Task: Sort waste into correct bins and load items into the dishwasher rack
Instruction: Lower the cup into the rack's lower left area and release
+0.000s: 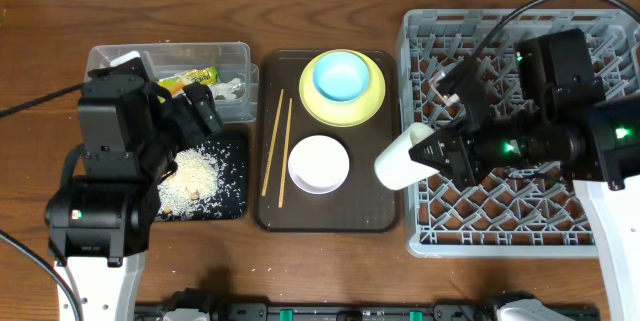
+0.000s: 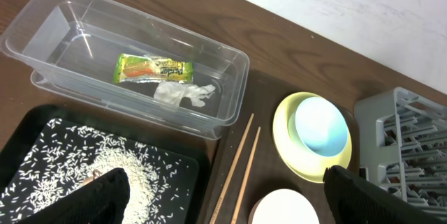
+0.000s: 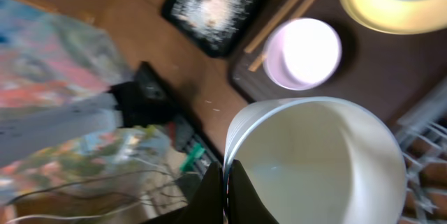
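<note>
Jaws of the right gripper (image 1: 435,149) pinch the small white cup (image 1: 398,164) by its rim, centre-right of the overhead frame, at the dishwasher rack (image 1: 415,236) left edge. Jaws of the left gripper (image 1: 190,126) stand spread over the black tray (image 1: 240,183).

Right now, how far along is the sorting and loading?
Waste looks sorted: the snack wrapper and paper napkin lie in the clear tub, the rice scraps in the black tray. In hand: the right gripper is shut on the small white cup, held at the left edge of the dishwasher rack. Remaining: the yellow plate, light blue bowl, white bowl and chopsticks, on the brown tray.
</note>
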